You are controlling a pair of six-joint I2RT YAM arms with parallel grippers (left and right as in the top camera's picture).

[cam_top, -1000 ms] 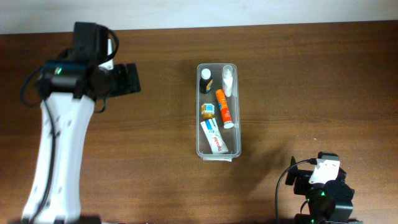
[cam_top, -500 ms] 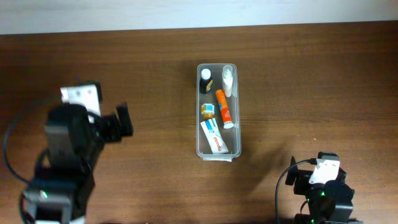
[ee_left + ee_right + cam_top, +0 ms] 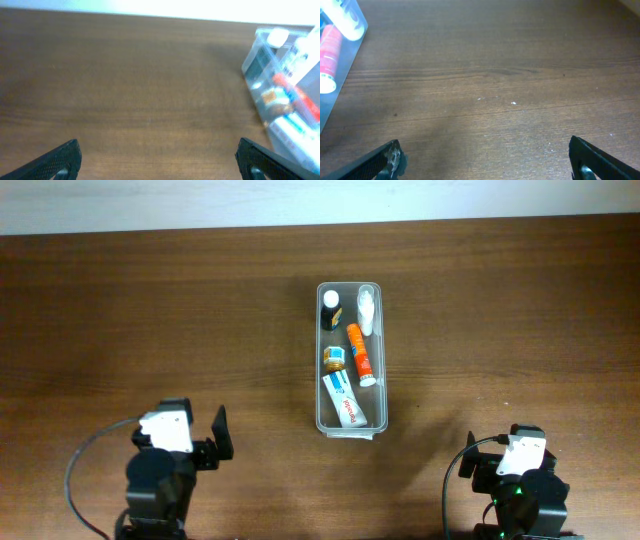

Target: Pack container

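The clear plastic container (image 3: 322, 350) lies lengthwise at the table's middle. It holds a dark bottle with a white cap (image 3: 331, 309), a white bottle (image 3: 367, 312), an orange tube (image 3: 359, 352), a small amber jar (image 3: 334, 358) and a white-and-blue tube (image 3: 345, 400). It also shows in the left wrist view (image 3: 250, 60) and in the right wrist view (image 3: 325, 125). My left gripper (image 3: 159, 159) is open and empty over bare wood near the front left. My right gripper (image 3: 487, 159) is open and empty near the front right.
The table (image 3: 200, 300) is dark brown wood with a pale wall strip along its far edge. The left arm's base (image 3: 160, 480) and the right arm's base (image 3: 518, 485) sit at the front edge.
The left arm has pulled back from the far left of the table to the front edge. The right arm and the container have not moved.
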